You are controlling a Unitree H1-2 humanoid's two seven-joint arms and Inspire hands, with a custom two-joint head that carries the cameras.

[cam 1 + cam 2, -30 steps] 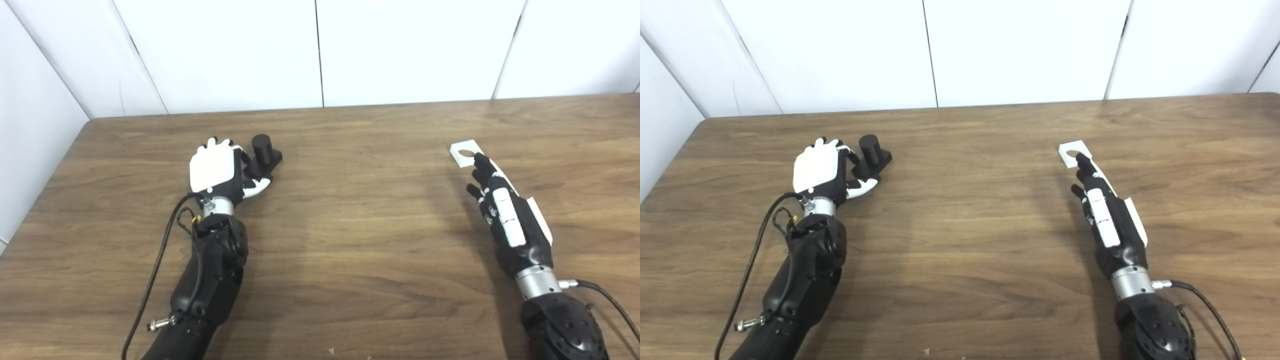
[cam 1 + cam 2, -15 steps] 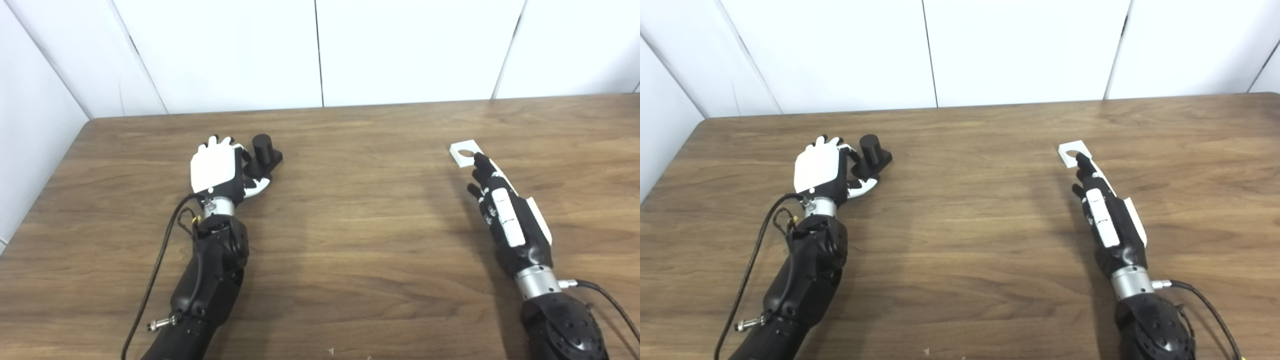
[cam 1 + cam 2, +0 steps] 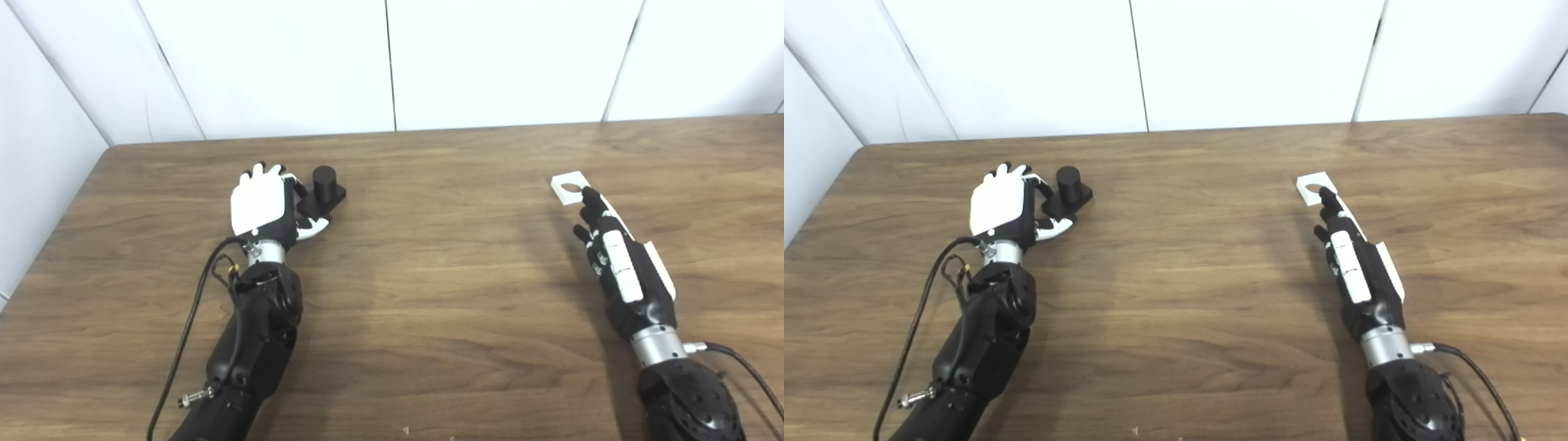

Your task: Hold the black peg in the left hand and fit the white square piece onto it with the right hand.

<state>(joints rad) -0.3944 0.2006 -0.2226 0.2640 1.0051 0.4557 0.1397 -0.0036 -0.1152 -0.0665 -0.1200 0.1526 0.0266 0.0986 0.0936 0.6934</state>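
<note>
The black peg (image 3: 324, 182), a short cylinder on a square base, stands on the table at the left. My left hand (image 3: 260, 205) lies against its left side, back facing up. Its curled fingers touch the base and its white thumb (image 3: 311, 226) lies just in front of it. The grip itself is hidden under the hand. The white square piece (image 3: 566, 187), with a round hole, lies flat at the right. My right hand (image 3: 618, 263) is stretched out open in front of it. Its fingertips (image 3: 589, 197) rest at the piece's near edge.
The wooden table (image 3: 429, 275) runs to a white panelled wall at the back. Its left edge lies close to my left arm. A black cable (image 3: 190, 324) loops beside the left forearm, and another trails from the right wrist (image 3: 1470, 361).
My left hand has crept slightly forward and left against the peg, which has shifted a little. The right hand and white piece have stayed put.
</note>
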